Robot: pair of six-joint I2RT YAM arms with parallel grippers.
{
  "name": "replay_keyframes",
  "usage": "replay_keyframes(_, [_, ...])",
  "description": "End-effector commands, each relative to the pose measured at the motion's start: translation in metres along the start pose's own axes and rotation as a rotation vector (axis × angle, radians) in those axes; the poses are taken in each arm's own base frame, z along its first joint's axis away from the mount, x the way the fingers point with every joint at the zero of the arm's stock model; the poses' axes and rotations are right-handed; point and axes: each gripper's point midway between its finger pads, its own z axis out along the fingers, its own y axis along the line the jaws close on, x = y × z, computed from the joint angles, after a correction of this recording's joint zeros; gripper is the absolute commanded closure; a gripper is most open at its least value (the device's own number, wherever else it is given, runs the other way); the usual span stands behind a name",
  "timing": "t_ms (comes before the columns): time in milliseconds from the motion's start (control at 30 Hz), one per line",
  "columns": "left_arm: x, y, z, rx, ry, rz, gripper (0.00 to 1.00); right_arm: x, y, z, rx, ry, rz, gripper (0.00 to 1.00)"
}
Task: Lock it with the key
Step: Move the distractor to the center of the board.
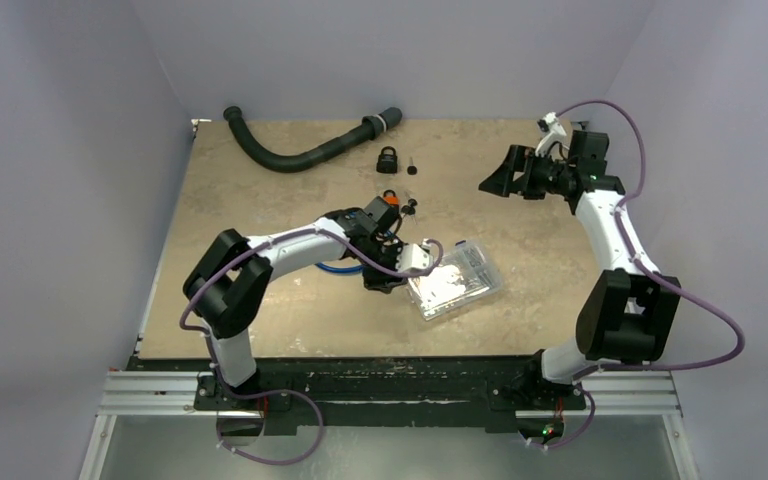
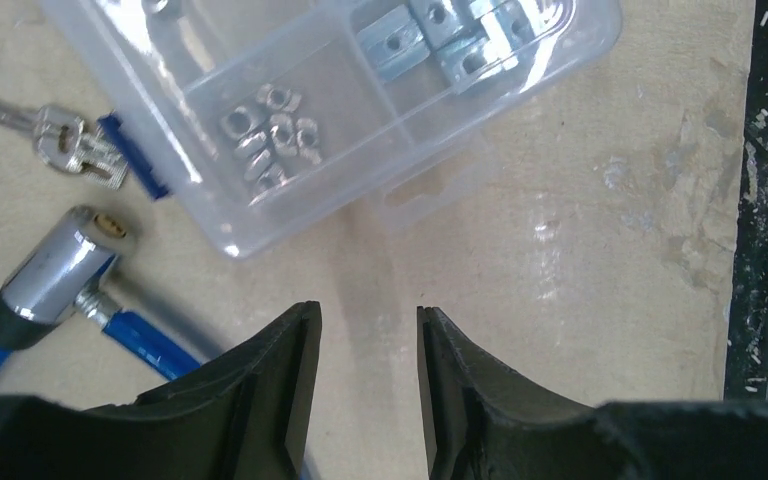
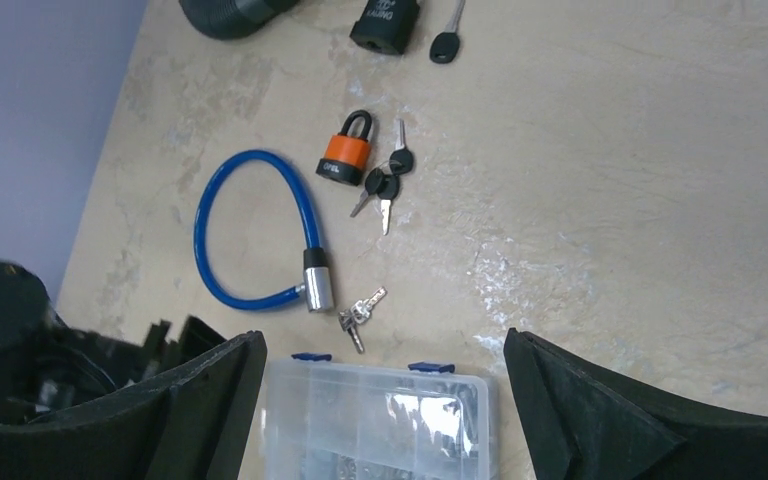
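Note:
A blue cable lock with a silver cylinder lies on the table, with a small bunch of silver keys beside the cylinder. In the left wrist view the cylinder is at the left and the keys lie above it. My left gripper is open and empty. It hovers low over bare table just in front of the cylinder, and in the top view the arm hides most of the lock. My right gripper is wide open and empty, held high at the far right.
A clear parts box with blue latches lies just ahead of my left gripper. An orange padlock with black-headed keys, a black padlock with a key, and a black hose lie farther back.

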Motion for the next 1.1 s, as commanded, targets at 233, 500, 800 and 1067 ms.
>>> replay_keyframes(233, [-0.051, 0.007, 0.048, -0.094, -0.007, 0.123, 0.56, -0.054, -0.005, -0.058, -0.013, -0.199, 0.125, 0.01])
replay_keyframes(500, [-0.137, 0.02, 0.089, -0.154, -0.149, 0.192, 0.51, -0.067, 0.001, -0.084, 0.002, -0.274, 0.097, 0.01])
replay_keyframes(800, [-0.247, 0.036, 0.107, -0.205, -0.463, 0.179, 0.35, -0.078, -0.006, -0.106, 0.029, -0.319, 0.088, 0.01])
replay_keyframes(1067, [-0.254, 0.033, 0.079, -0.149, -0.499, 0.14, 0.26, -0.08, -0.014, -0.104, 0.053, -0.316, 0.065, 0.01])
